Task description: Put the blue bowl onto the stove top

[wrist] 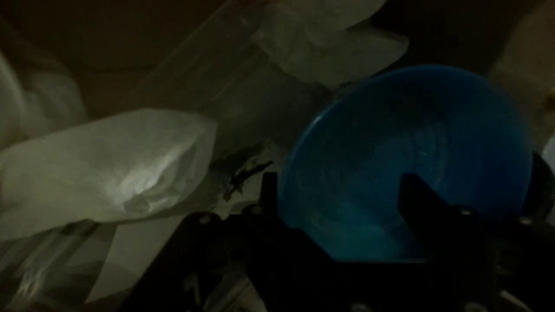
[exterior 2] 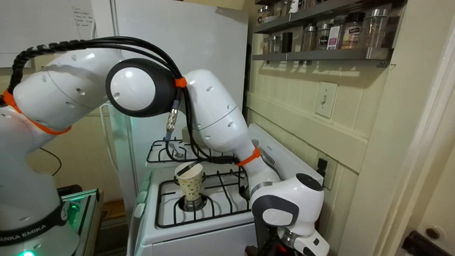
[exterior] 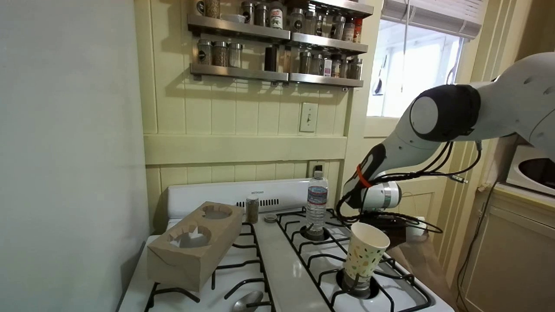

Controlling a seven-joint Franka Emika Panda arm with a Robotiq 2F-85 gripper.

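Dark background in the wrist view, crumpled wrapping (wrist: pixel 108 160) at 9 o'clock. Observed blue bowl (wrist: pixel 403 143) at 3 o'clock: round, hollow toward the camera, faint rings inside, glint on the rim at 10. Noted gripper (wrist: pixel 338 182) spread, one fingertip beside the rim, another over the hollow; cannot tell contact.

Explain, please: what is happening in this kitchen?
A robot arm reaches down beside the stove top, its gripper open at the blue bowl. In the dim wrist view, the bowl lies among pale crumpled material; one finger appears just outside its rim, the other over its inside. Whether they touch it, I cannot tell. The bowl is not yet on the stove top, where a paper cup stands.
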